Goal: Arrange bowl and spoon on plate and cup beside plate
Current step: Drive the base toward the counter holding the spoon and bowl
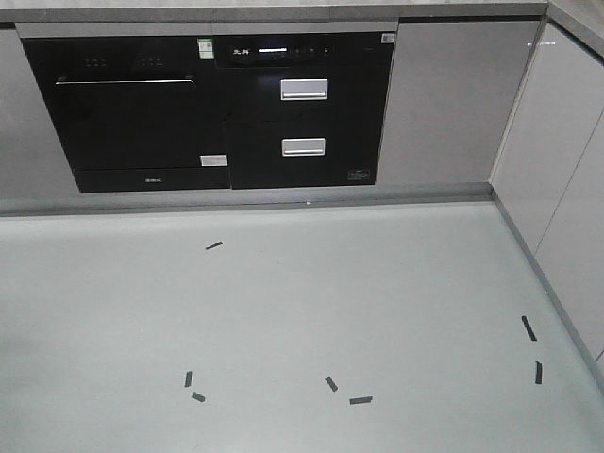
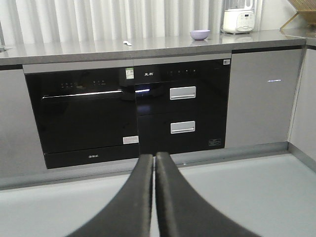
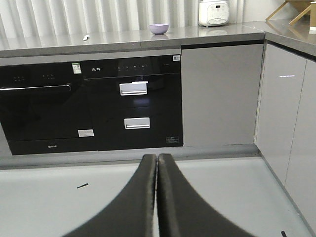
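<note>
The left gripper (image 2: pixel 154 158) and right gripper (image 3: pixel 157 158) are both closed on nothing, their smooth black curved fingers pressed together, low over the pale grey floor (image 1: pixel 283 302) and facing the glossy black oven (image 2: pixel 84 118). Above it, on the glossy grey counter (image 2: pixel 74 49), sit the round lavender bowl (image 2: pixel 200 34) and, well to its left, the small pale spoon (image 2: pixel 127 43). Plate and cup are out of view. Nothing looks begun, so I judge this the approach stage. It calls for closing in, raising an arm and opening its gripper.
</note>
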{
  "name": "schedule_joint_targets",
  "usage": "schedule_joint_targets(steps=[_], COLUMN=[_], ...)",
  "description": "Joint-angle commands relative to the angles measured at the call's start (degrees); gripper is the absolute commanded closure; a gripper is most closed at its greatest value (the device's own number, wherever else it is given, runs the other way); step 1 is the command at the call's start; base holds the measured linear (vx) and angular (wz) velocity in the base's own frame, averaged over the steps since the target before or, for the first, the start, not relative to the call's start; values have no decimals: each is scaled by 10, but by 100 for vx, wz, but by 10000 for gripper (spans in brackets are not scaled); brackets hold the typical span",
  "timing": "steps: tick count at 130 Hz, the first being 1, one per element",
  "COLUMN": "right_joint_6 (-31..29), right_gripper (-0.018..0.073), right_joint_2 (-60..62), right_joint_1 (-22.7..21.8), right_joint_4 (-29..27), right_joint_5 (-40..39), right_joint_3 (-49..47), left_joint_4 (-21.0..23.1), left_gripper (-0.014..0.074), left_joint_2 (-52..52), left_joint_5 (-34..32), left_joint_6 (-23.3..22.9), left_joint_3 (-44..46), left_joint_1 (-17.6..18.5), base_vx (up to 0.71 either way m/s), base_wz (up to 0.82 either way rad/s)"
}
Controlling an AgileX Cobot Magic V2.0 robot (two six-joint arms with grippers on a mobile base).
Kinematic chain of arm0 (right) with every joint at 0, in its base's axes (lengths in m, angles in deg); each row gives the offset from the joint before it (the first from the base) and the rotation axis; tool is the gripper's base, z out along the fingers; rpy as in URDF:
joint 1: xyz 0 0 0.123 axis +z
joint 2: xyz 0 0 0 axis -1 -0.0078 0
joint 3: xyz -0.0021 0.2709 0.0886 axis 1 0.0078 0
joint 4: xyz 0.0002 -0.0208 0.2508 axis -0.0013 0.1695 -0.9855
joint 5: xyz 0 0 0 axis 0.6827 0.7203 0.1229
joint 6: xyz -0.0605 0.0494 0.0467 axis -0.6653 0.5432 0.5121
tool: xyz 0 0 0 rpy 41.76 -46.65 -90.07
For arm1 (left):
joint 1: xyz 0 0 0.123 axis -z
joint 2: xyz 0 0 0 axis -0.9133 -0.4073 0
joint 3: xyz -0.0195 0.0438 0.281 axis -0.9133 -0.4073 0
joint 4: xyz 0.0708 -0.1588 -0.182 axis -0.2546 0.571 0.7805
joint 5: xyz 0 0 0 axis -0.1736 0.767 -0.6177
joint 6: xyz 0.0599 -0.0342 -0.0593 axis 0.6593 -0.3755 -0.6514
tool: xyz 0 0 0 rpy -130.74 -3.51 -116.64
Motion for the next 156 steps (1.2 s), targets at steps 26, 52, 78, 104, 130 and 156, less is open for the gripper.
schedule_joint_targets(steps=[26,52,78,104,130,156], right_joint_6=[-1,-1,-1,-1,-1,-1], right_gripper=[566,566,566,566,566,566], right_joint_2=[2,2,2,2,2,2], right_joint_1=[-2,-2,-2,-2,-2,-2], right_joint_4=[2,2,2,2,2,2], right_joint_5=[-45,-45,-45,-45,-45,-45], right_joint_3=[4,4,4,4,4,4], left_joint_4=[4,4,4,4,4,4], left_gripper=[603,603,603,603,603,603], left_joint_2=[9,9,9,9,9,9], left_joint_5=[-43,-43,-43,-43,-43,-43], left_joint_6=[0,0,0,0,0,0], left_joint_3=[-5,-5,-5,-5,-5,-5], left_joint_1=[-1,-1,-1,-1,-1,-1], base_vx=[12,18,18,15,17,18], base_wz=[1,-4,-4,9,11,3])
